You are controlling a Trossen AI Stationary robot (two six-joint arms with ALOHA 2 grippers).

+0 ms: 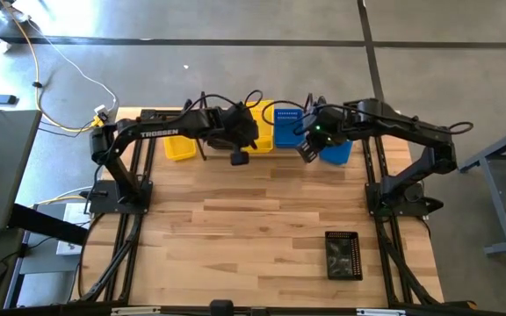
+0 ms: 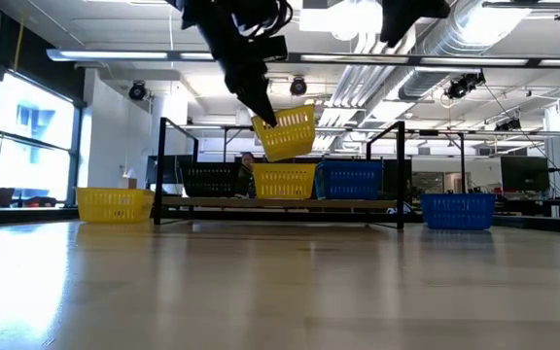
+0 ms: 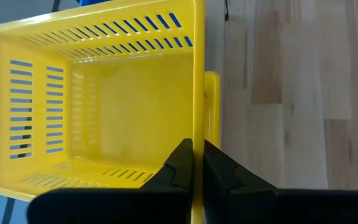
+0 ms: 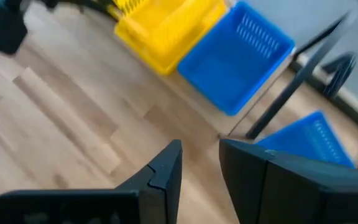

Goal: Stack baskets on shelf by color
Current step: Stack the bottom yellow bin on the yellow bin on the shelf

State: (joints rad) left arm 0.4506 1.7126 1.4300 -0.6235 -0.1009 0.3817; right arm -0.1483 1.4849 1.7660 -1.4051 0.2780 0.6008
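Observation:
My left gripper (image 3: 197,146) is shut on a yellow basket (image 2: 286,132) and holds it tilted in the air above the shelf (image 2: 358,202). On the shelf's plank stand a black basket (image 2: 210,180), a yellow basket (image 2: 283,181) and a blue basket (image 2: 348,180). A second yellow rim (image 3: 211,106) shows just under the held basket. My right gripper (image 4: 201,152) hangs open above the table by the shelf's right end (image 1: 308,149), touching nothing. My left gripper pinches one side wall of the yellow basket at its rim (image 3: 197,127), with one finger inside the basket and one outside. The fingers (image 2: 263,109) come down on it from above, slanting. The basket is lifted clear and hangs tilted below them.
On the table, a yellow basket (image 1: 180,147) stands left of the shelf, a blue basket (image 1: 336,154) right of it, and a black basket (image 1: 343,254) near the front right. The middle of the wooden table (image 1: 235,228) is bare. A person sits beyond the shelf (image 2: 248,163).

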